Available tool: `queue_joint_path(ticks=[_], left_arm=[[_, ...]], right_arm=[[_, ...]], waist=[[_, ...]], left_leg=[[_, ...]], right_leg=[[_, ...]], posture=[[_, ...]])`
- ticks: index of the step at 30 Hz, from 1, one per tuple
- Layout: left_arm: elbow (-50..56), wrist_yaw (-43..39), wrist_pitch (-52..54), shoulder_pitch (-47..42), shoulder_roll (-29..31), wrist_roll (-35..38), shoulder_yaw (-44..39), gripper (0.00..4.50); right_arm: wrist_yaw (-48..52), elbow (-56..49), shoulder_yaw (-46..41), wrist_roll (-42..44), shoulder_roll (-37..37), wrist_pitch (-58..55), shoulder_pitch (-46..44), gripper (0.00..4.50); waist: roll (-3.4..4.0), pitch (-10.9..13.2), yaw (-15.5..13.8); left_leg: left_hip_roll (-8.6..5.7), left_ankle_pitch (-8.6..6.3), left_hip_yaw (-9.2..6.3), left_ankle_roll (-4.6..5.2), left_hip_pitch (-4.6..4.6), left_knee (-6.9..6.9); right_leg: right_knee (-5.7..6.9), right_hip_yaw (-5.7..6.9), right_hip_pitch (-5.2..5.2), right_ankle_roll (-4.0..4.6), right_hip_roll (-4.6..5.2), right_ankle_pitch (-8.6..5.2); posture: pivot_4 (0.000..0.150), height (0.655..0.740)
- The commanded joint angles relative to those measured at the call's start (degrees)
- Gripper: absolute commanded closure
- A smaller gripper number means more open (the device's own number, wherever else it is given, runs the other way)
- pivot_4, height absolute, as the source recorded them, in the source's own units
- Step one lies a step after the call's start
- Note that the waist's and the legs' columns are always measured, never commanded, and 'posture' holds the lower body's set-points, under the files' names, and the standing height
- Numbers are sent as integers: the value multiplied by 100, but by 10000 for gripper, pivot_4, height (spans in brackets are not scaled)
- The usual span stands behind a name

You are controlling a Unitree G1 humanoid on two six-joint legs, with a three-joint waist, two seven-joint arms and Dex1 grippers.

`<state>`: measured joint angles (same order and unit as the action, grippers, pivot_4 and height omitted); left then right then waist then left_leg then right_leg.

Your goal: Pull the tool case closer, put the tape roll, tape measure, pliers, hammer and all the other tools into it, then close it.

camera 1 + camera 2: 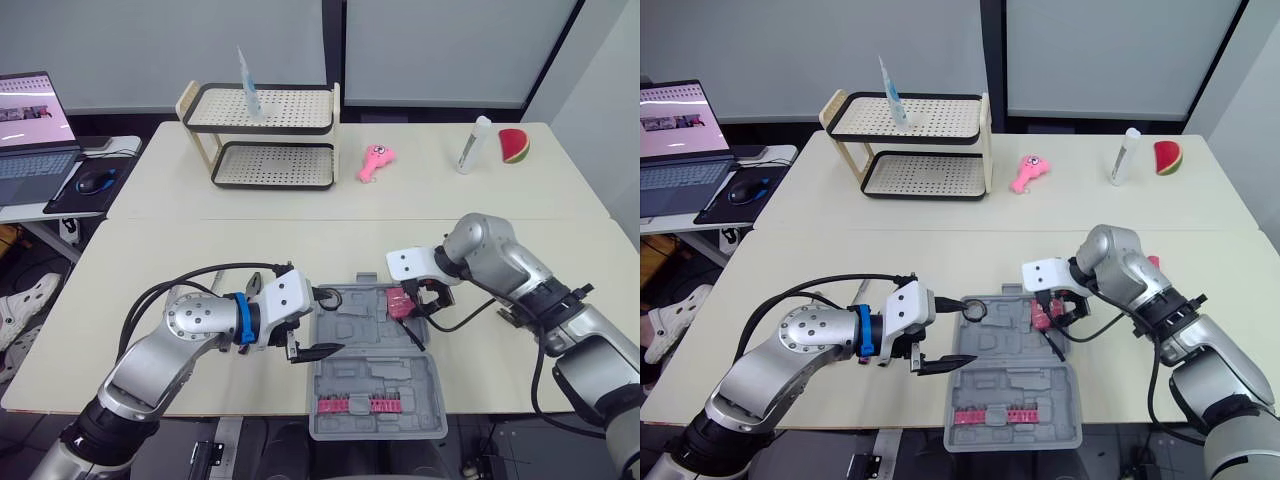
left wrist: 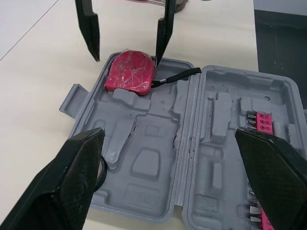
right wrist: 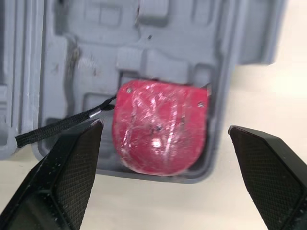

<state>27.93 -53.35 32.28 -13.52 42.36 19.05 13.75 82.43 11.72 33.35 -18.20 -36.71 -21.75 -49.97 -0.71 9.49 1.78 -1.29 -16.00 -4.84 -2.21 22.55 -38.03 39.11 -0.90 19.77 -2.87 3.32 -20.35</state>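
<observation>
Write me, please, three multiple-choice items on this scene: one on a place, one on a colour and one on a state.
1. Where does the tape measure lie?
A) on the rack
B) in the tool case
C) by the laptop

2. What colour is the tool case?
A) yellow
B) blue
C) grey

3. How does the tool case stand?
A) open
B) shut
C) upside down

Answers:
1 B: the tape measure sits in a corner recess of the tool case.
2 C: its moulded shell is grey.
3 A: both halves lie flat with their insides up.
</observation>
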Motion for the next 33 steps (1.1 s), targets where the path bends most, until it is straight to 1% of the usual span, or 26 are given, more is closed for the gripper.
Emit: queue_joint_path(ticks=[1, 4, 6, 9, 10, 12, 14, 20, 23, 28, 33], left_arm=[[140, -15, -50, 52, -27, 84, -103, 0], [164, -10, -32, 96, -36, 145, -160, 0], [164, -2, -3, 104, -68, 229, -226, 0], [154, -18, 14, 97, -54, 307, -282, 0], [153, -30, 15, 98, -43, 321, -295, 0], [147, -44, 22, 84, -27, 358, -313, 0], [144, -57, 35, 69, -18, 389, -326, 0], [130, -108, 41, 48, 0, 430, -334, 0], [109, -140, 32, 43, -6, 416, -340, 0], [56, -178, -4, 35, -5, 396, -341, 0], [18, -208, -39, 13, -19, 381, -305, 0]], right_arm=[[45, -531, -545, 450, -178, -35, 113, 210], [-133, -770, -929, 871, -184, 318, 359, 210], [-226, -916, -1222, 1151, -233, 352, 656, 210], [-372, -1033, -1413, 1307, -335, 365, 957, 5883], [-403, -1070, -1450, 1357, -352, 337, 1020, 8762], [-461, -1111, -1488, 1426, -399, 320, 1126, 16115], [-536, -1111, -1500, 1461, -442, 359, 1229, 20914], [-727, -1046, -1499, 1491, -449, 425, 1426, 30468], [-852, -1011, -1499, 1472, -444, 419, 1461, 34540], [-1040, -854, -1491, 1481, -398, 440, 1479, 34540], [-1270, -486, -1464, 1445, -312, 619, 1555, 34540]], waist=[[0, 0, -1], [0, 0, -3], [0, 0, -5], [0, 0, -9], [0, 0, -9], [0, 0, -9], [0, 0, 1], [0, 0, -1], [0, 0, -2], [0, 0, -2], [0, 0, -3]], left_leg=[[0, 0, 0, 0, 2, 0], [0, 0, -2, 0, 5, -2], [0, 0, -2, 0, 5, -2], [-1, -1, -2, 1, 5, -2], [-1, -1, -1, 1, 6, -3], [-1, -1, -1, 1, 5, -3], [0, -1, -2, 1, 4, -2], [1, -1, 0, 1, 5, -2], [1, -1, -1, 1, 5, -2], [1, -1, -1, 1, 5, -2], [1, 0, 1, 1, 5, -2]], right_leg=[[0, 0, 2, 0, 0, 0], [-1, 1, 2, 0, 1, 0], [0, 1, 1, 0, 1, 0], [0, 1, -1, 0, 2, 0], [0, 1, 0, 0, 2, 0], [1, 1, 0, -1, 2, 0], [2, 1, 1, 0, 1, 0], [1, 0, 0, 0, 0, 0], [1, 0, 0, 0, 0, 0], [1, 0, 0, 0, 0, 0], [1, 0, 0, -1, 0, 0]], posture=[[1500, 7290], [1500, 7290], [1500, 7290], [1500, 7290], [1500, 7290], [1500, 7290], [1500, 7290], [1500, 7290], [1500, 7290], [1500, 7290], [1500, 7290]])
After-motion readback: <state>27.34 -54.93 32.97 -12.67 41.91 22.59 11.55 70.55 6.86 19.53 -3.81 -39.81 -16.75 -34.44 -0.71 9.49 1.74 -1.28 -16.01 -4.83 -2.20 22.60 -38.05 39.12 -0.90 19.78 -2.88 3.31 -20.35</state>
